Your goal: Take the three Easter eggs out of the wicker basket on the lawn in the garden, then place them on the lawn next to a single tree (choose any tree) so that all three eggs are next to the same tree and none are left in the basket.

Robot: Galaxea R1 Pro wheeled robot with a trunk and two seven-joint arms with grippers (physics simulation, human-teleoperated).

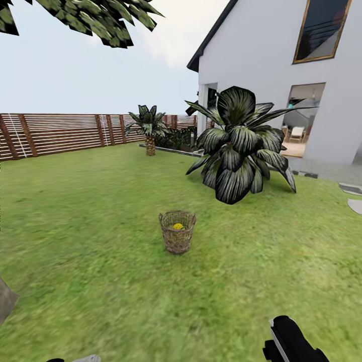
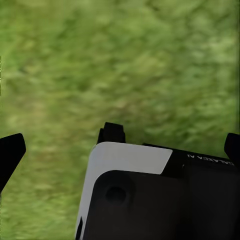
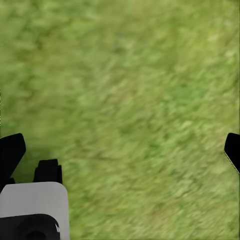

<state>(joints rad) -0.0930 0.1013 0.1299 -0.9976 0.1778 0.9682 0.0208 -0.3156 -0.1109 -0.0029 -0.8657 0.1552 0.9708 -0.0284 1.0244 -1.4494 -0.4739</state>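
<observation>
The wicker basket (image 1: 177, 236) stands upright on the lawn (image 1: 90, 241), a few steps ahead of me and near the middle of the head view. Something yellow, an Easter egg (image 1: 178, 226), shows inside its rim; the weave hides any markings and anything else inside. Both arms hang low and far short of the basket. My left gripper (image 2: 121, 150) is open over bare grass, with nothing between its fingers. My right gripper (image 3: 122, 150) is also open over grass and holds nothing. Part of my right arm (image 1: 289, 342) shows at the bottom edge of the head view.
A large dark-leaved plant (image 1: 241, 146) stands behind and right of the basket. A small palm (image 1: 149, 125) grows by the slatted fence (image 1: 60, 133). The white house (image 1: 281, 60) is at the right. A grey-tan trunk (image 1: 6, 301) sits at the left edge, with leaves (image 1: 90, 15) overhead.
</observation>
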